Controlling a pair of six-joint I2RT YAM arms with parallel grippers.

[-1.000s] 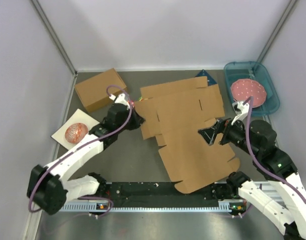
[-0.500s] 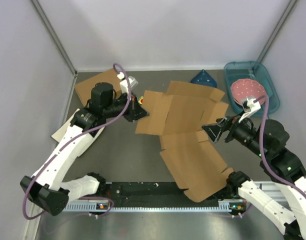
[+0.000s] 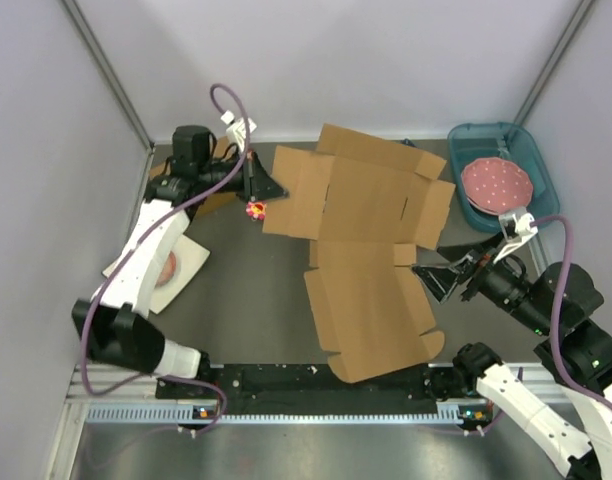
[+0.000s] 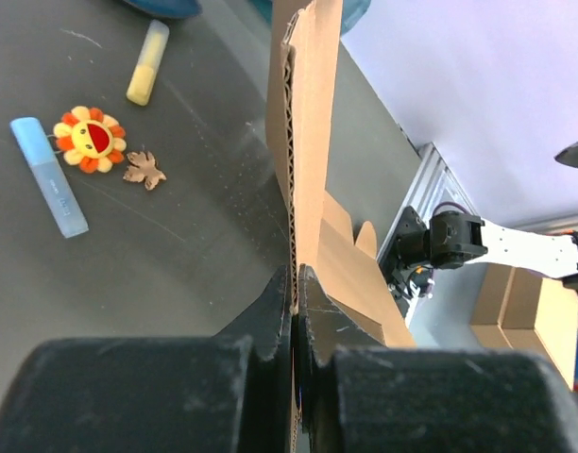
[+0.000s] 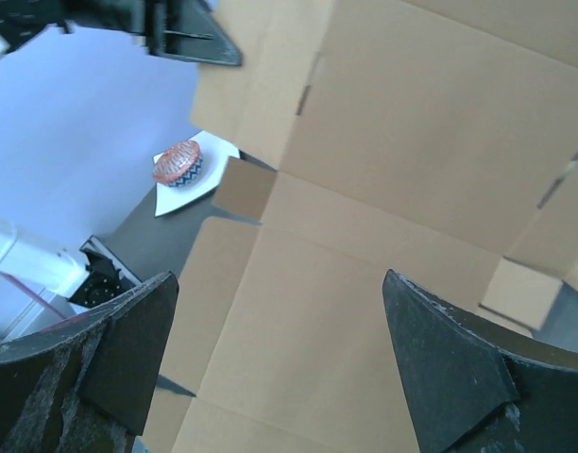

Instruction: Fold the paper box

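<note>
Only the left end effector grips the paper box

The paper box (image 3: 371,250) is an unfolded brown sheet held up over the middle of the counter (image 3: 246,300). Its wide far panel reaches toward the back wall. Its near panels run down to the rail between the arm bases. Flaps, tabs and slits show along its edges, and no wall is folded up.

The left end effector (image 3: 267,188) sits at the far left of the sheet, its fingers pressed together on the left edge of the far panel. The left wrist view shows the corrugated edge caught between the two pads. The right end effector (image 3: 434,277) has its fingers spread wide apart. It hovers just beside the right edge of the near panels with nothing between its fingers. Whether a fingertip brushes the cardboard I cannot tell.

At the far right corner stands a teal tray (image 3: 533,150). It holds one thing, a round pink dish (image 3: 496,182) with white dots, lying in its near half.

Loose on the counter by the clamped edge lies a small flower toy (image 3: 255,210). The left wrist view also shows a blue marker (image 4: 48,175), a yellow marker (image 4: 147,74) and a brown leaf (image 4: 144,170) near the toy. At the left side, partly under the left arm, a white card (image 5: 213,156) carries a red patterned ball (image 5: 178,162).
</note>
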